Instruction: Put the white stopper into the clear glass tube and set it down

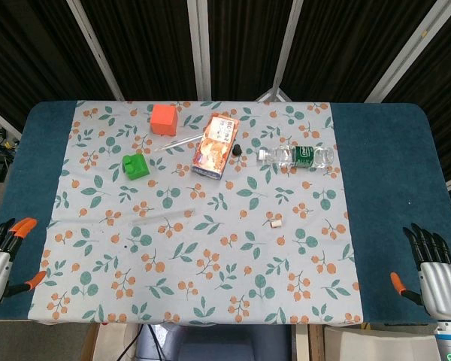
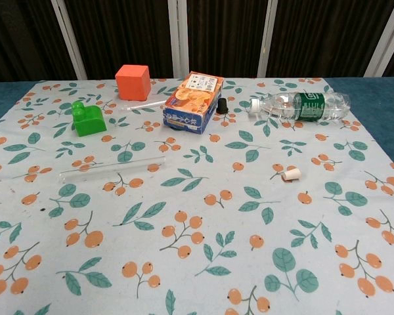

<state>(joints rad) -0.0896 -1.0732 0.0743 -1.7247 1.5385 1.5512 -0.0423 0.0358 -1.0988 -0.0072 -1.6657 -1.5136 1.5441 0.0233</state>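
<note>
**White stopper and glass tube lay apart; both hands idle at the near corners**

White stopper [image 2: 291, 174], a small tapered plug, lay on its side on the leaf-and-berry printed tablecloth [image 2: 203, 262], right of the tabletop's centre. The clear glass tube [image 2: 111, 168], long and thin, lay flat towards the left edge, well apart from the stopper and hard to make out against the print.

The left hand [image 1: 1, 259] rested at the near left corner and the right hand [image 1: 436, 274] at the near right corner. Both held nothing, with fingers apart and extended.

Judged procedure: neither item had yet been picked up. The left hand should take the tube near its middle, and the right hand should pinch the stopper by its wider end, leaving the narrow end free for insertion. The tube would probably roll if nudged, so the fingers should close from both sides.

Along the far edge stood an orange cube [image 2: 132, 81], a green toy brick [image 2: 88, 119], an orange printed carton [image 2: 194, 102], a small black cap [image 2: 222, 105] and a clear plastic water bottle [image 2: 301, 105] lying on its side. A second thin clear rod [image 2: 144, 105] lay beside the carton. None obstructed either reach.
</note>
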